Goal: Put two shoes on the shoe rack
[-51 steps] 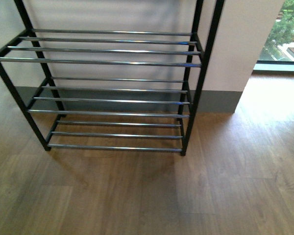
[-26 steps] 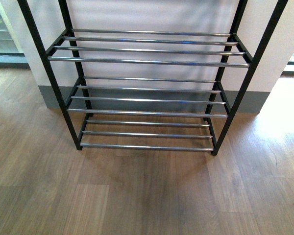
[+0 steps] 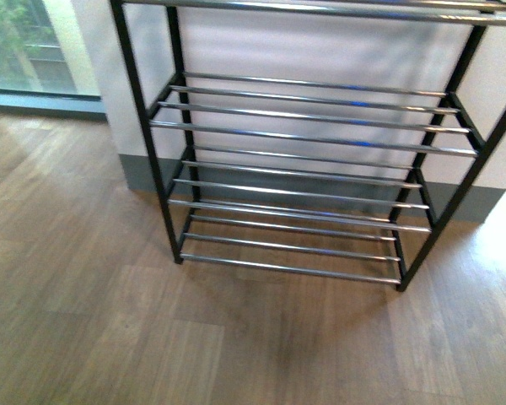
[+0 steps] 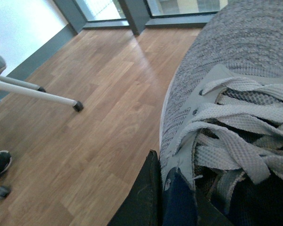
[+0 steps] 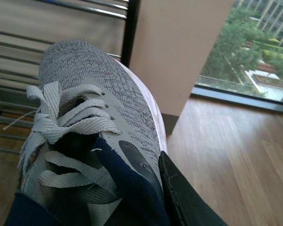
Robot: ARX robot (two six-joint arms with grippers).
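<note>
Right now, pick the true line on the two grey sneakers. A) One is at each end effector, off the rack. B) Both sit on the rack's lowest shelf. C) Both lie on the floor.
A: the left-wrist sneaker and the right-wrist sneaker each fill their wrist view, and the shoe rack shows only bare rods in the front view.

Left gripper (image 4: 172,202) clamps one sneaker (image 4: 226,61), right gripper (image 5: 158,193) the other sneaker (image 5: 85,80).

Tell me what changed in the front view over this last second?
The shoe rack slid rightward, and a higher rail and a window on the left came into sight: the camera swung, the rack likely stood still. Its shelves stay bare. The left sneaker and right sneaker sit in the jaws.
</note>
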